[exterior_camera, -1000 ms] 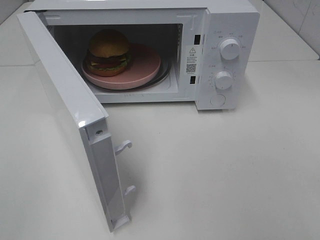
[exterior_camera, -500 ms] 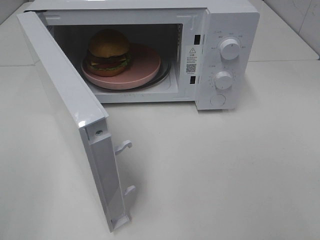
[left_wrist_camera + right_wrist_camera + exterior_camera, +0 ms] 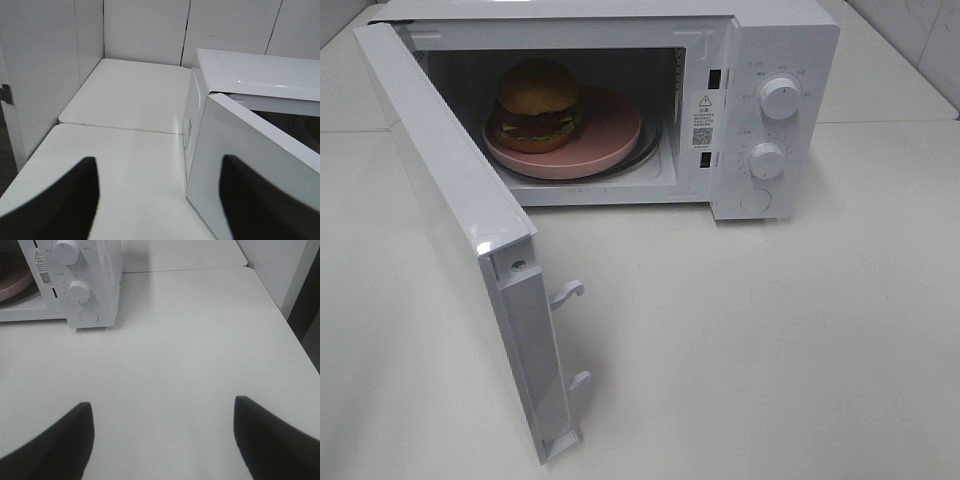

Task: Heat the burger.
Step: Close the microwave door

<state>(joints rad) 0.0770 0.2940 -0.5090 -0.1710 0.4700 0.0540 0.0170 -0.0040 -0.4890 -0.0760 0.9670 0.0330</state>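
The burger [image 3: 537, 100], with a golden domed bun and dark layers, sits on the left part of a pink dish [image 3: 610, 135] inside the white microwave [image 3: 785, 40]. The microwave's door [image 3: 450, 180] hangs wide open toward the front left. Neither arm shows in the exterior high view. My left gripper [image 3: 157, 200] is open and empty, behind the outer face of the door [image 3: 250, 145]. Over bare table to the right of the microwave [image 3: 100, 270], my right gripper [image 3: 162, 440] is open with nothing between its fingers. An edge of the pink dish [image 3: 12, 287] shows in the right wrist view.
Two round knobs [image 3: 779, 97] [image 3: 767, 160] and a round button [image 3: 755, 200] sit on the microwave's right panel. Door latch hooks [image 3: 567, 293] stick out of the door's edge. White walls [image 3: 145, 30] stand beyond the table on the left. The table's right edge [image 3: 295, 335] is near.
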